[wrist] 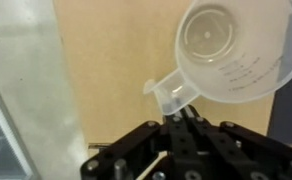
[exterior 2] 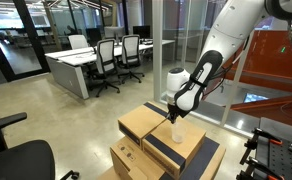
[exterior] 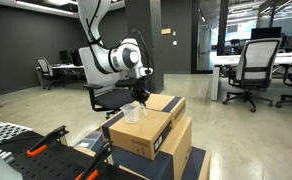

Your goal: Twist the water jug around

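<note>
- my gripper [wrist: 183, 112] is closed down narrow, pinching the projecting handle of the water jug [wrist: 231, 50]. in the wrist view the jaws meet on that handle, just under the jug's rim.
- the water jug stands upright on the top cardboard box [exterior: 156, 128], away from its edges in both exterior views, and i hold it from above.
- done so far, as i judge it: the reach and the grasp look made.
- i cannot tell from these pictures how much of the turn, if any, is made. nothing marks where the handle ought to end up.
- left to do, by my reckoning: swing the jug around its upright axis on the box top, then open and lift clear.
- contents of the jug: looking down into it in the wrist view, i see its bare round bottom and the printed measure marks on the wall. it looks empty, with no water visible.
- the cardboard boxes [exterior 2: 136, 158] are stacked and closed, so what they hold is hidden from me.
- the jug looks light and i grip only its handle, so i judge it could tip or skid as i turn it.
</note>
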Motion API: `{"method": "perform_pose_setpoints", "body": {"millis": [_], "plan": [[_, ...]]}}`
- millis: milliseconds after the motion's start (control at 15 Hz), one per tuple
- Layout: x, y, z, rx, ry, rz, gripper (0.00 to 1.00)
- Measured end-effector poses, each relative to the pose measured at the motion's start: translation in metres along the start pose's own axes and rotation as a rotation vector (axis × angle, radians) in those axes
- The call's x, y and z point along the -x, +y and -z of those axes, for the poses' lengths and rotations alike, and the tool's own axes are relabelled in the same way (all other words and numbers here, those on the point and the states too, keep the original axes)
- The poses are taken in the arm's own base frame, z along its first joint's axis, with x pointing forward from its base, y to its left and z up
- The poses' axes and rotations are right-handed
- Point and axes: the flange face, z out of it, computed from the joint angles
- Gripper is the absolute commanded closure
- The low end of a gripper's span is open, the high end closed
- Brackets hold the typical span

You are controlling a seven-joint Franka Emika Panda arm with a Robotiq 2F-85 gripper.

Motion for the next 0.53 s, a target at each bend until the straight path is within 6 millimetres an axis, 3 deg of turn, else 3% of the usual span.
{"method": "perform_pose_setpoints", "body": {"millis": [533], "plan": [[0.0029,0.0044,-0.0014,-0.004,-0.013,-0.005,0.94]]}}
